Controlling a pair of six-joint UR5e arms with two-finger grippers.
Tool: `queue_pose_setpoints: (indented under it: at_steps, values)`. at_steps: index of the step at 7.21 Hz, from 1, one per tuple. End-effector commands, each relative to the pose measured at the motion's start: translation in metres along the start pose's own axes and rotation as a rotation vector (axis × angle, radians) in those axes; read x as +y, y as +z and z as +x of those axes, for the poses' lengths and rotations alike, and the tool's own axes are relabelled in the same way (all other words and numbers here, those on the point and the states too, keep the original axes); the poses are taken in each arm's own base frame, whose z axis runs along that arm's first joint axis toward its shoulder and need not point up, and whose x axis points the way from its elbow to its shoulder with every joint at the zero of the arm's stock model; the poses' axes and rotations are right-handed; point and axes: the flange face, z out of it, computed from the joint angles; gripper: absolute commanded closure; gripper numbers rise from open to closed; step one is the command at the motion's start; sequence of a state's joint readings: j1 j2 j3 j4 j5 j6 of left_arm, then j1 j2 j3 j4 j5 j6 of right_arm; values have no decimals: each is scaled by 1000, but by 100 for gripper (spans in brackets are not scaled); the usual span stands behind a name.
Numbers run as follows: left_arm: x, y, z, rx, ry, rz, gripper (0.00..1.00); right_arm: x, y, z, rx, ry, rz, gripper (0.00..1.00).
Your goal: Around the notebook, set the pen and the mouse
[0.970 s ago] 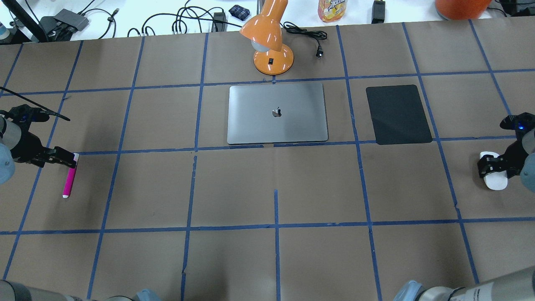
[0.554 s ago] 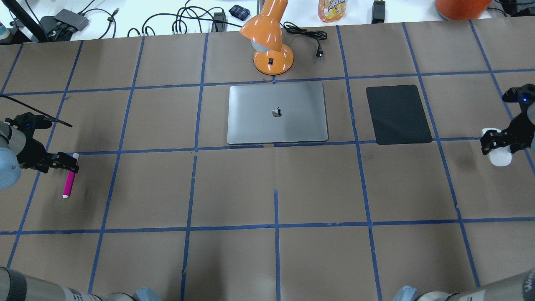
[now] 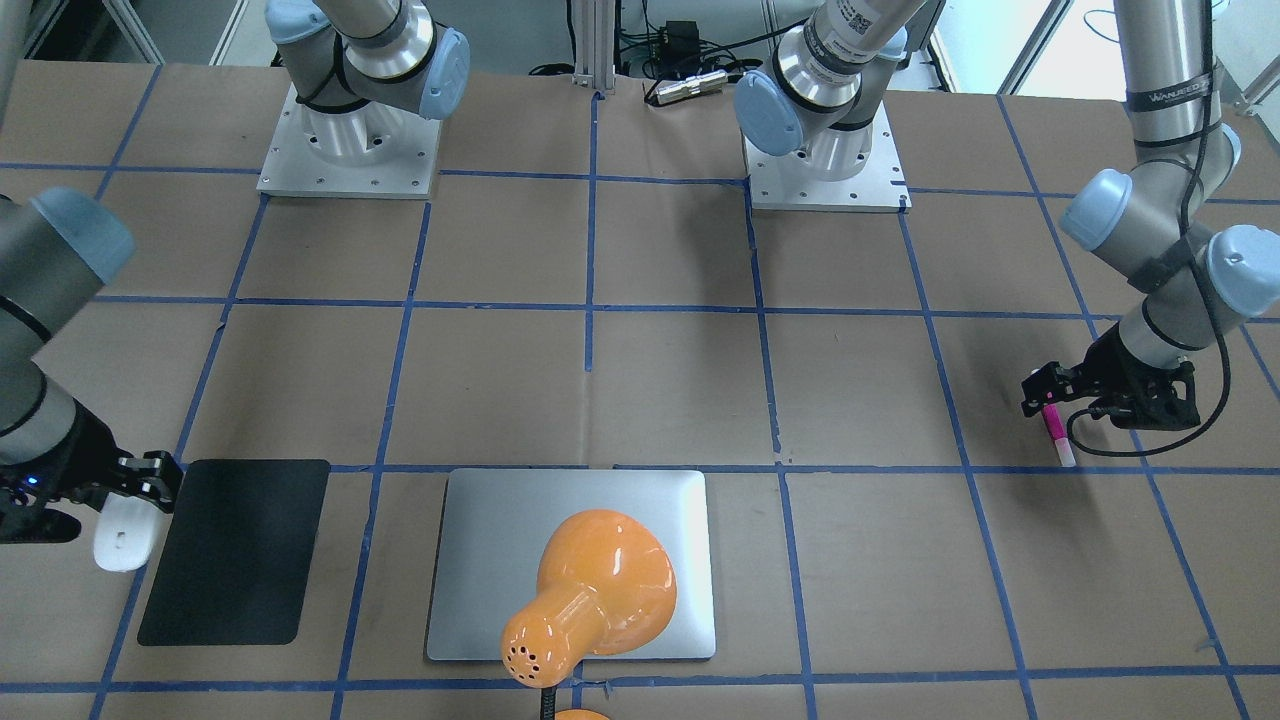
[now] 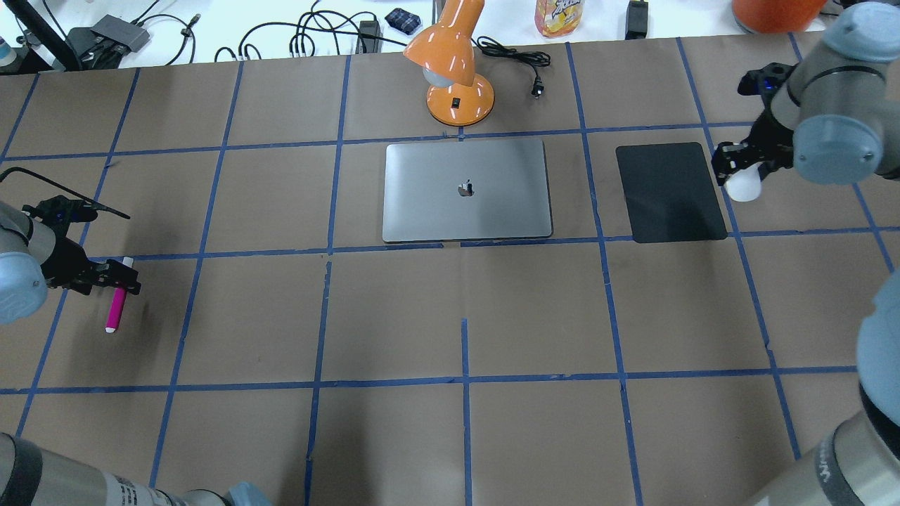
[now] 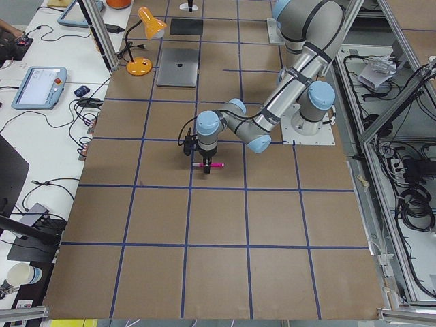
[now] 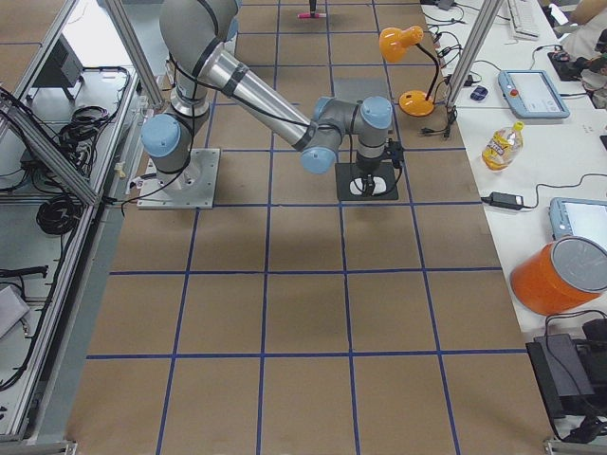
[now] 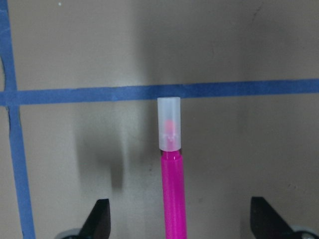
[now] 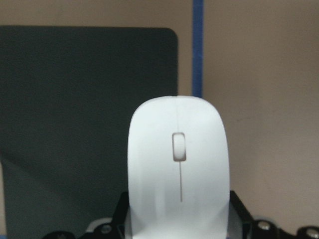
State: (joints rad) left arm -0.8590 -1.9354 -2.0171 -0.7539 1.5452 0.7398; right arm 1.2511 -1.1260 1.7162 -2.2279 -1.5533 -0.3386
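Note:
The magenta pen (image 4: pixel 115 308) lies flat on the table at the far left, its whitish cap (image 7: pixel 168 130) near a blue tape line. My left gripper (image 4: pixel 118 278) hangs over the pen's capped half, open, with a finger on each side and neither touching the pen (image 7: pixel 173 199). My right gripper (image 4: pixel 736 167) is shut on the white mouse (image 4: pixel 744 187) and holds it above the table, by the right edge of the black mat (image 4: pixel 668 193). The wrist view shows the mouse (image 8: pixel 178 179) over that edge. The silver notebook (image 4: pixel 464 190) lies closed at the table's middle back.
An orange desk lamp (image 4: pixel 453 70) stands just behind the notebook, its head leaning over it in the front-facing view (image 3: pixel 590 590). A plug cable (image 4: pixel 524 63) lies beside the lamp. Cables, a bottle and chargers sit on the white bench beyond the table's far edge.
My right gripper has carried the mouse away from the table's right side, farther back and leftward to the black mat's edge. The left gripper has shifted slightly along the pen, which has not moved.

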Motion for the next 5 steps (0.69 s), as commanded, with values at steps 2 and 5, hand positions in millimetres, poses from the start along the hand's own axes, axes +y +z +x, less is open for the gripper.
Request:
queue_pose_setpoints:
  at_steps: [2, 5]
  values:
    - [-8, 8, -1, 34, -6, 41, 61, -22, 52, -38, -11, 12, 38, 49]
    - [-8, 8, -2, 32, -3, 40, 100, -21, 55, -44, -7, 6, 22, 27]
